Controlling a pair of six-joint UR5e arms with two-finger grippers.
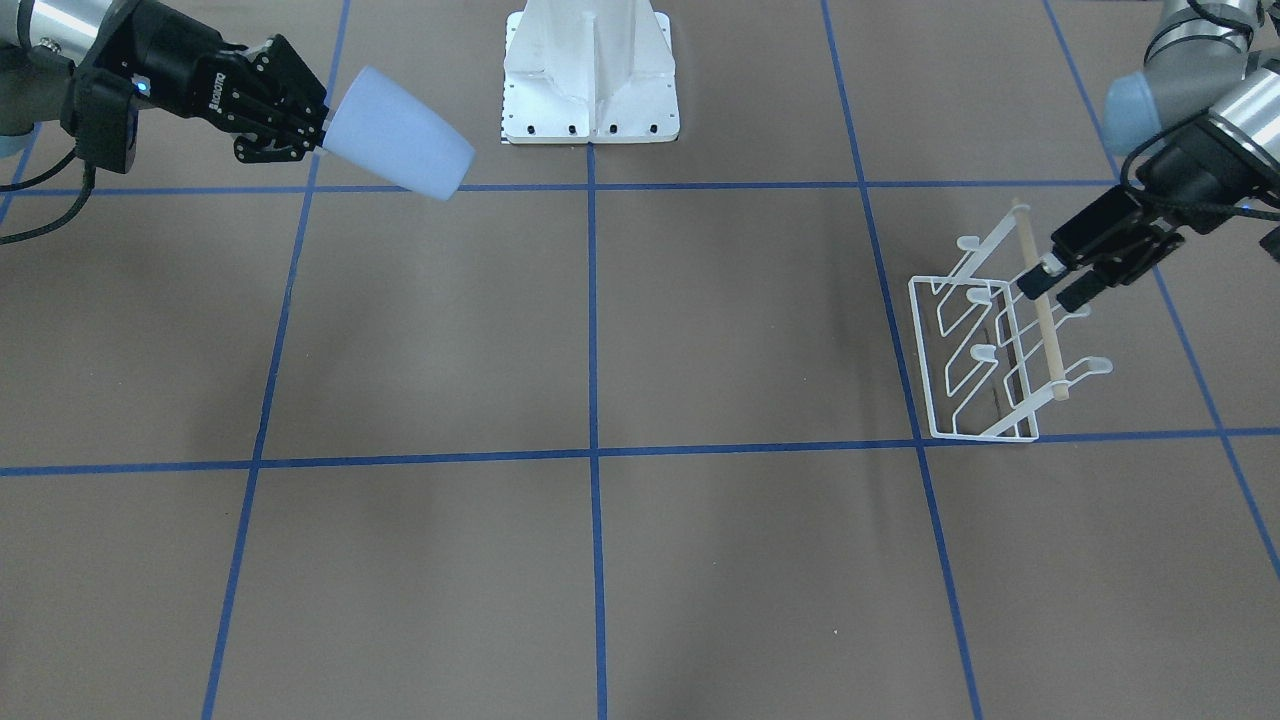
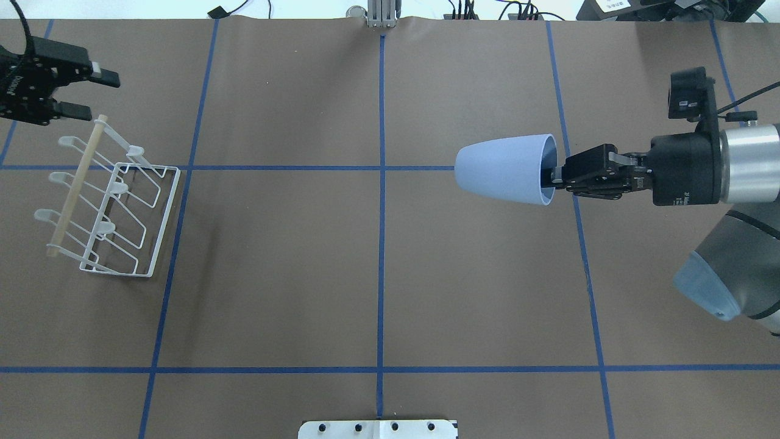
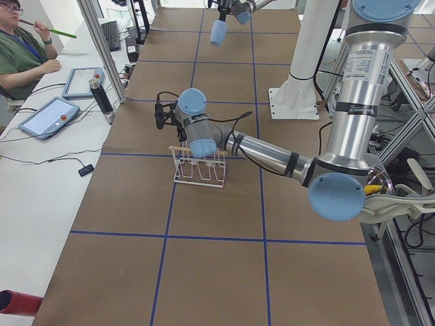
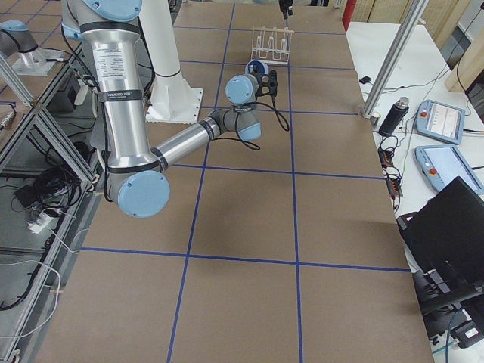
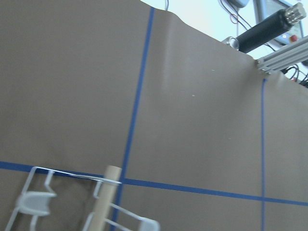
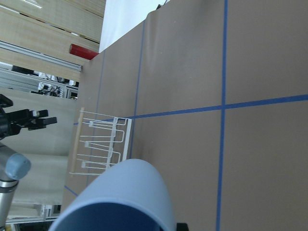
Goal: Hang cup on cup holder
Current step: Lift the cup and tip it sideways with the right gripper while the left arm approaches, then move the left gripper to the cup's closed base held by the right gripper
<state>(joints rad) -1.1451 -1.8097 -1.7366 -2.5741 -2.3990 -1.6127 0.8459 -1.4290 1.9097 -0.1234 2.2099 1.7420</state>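
The light blue-grey cup is held on its side in the air by my right gripper, which is shut on its rim, mouth toward the wrist. It also shows in the front view with the right gripper, and in the right wrist view. The white wire cup holder stands at the table's left end, its prongs empty; it also shows in the front view. My left gripper is open and empty, by the far end of the wooden dowel.
The white robot base plate sits at the table's middle on the robot's side. Blue tape lines cross the brown table. An operator with tablets sits beyond the far edge.
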